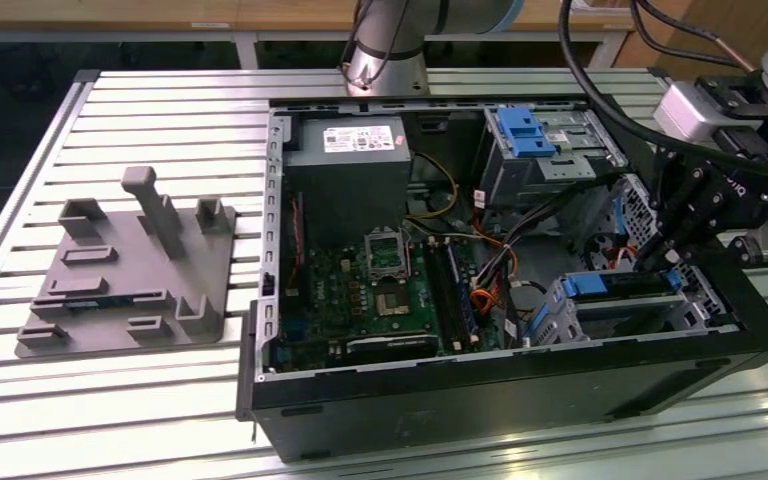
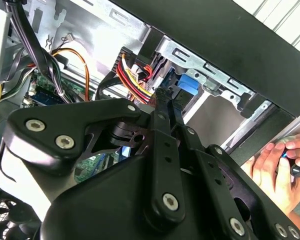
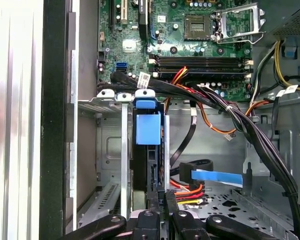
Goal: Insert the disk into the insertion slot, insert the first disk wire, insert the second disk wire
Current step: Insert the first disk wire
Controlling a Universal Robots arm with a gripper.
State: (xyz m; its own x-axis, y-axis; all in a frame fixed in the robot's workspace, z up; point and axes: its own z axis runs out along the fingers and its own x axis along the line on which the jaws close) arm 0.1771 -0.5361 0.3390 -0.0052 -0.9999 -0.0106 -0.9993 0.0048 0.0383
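The disk point(image 1: 620, 285) in its blue carrier sits inside the insertion slot point(image 1: 554, 318), a silver cage at the case's near corner on the exterior view's right. My gripper point(image 1: 660, 262) reaches down into the case just behind it. In the first wrist view the blue carrier point(image 3: 147, 127) stands in the cage point(image 3: 110, 145), and my gripper point(image 3: 161, 194) is shut at the disk's rear end. A red, yellow and black disk wire point(image 3: 187, 189) runs right into the fingertips. A blue flat wire point(image 3: 217, 176) with a black plug lies loose beside it. In the second wrist view the gripper point(image 2: 165, 95) meets the same wire bundle point(image 2: 132, 75).
The open black case holds a green motherboard point(image 1: 371, 290), a grey power supply point(image 1: 351, 150) and a taller cage with a blue latch point(image 1: 531, 130). A grey fixture plate point(image 1: 131, 270) lies on the slatted table. A person's hand point(image 2: 275, 165) is just outside the case wall.
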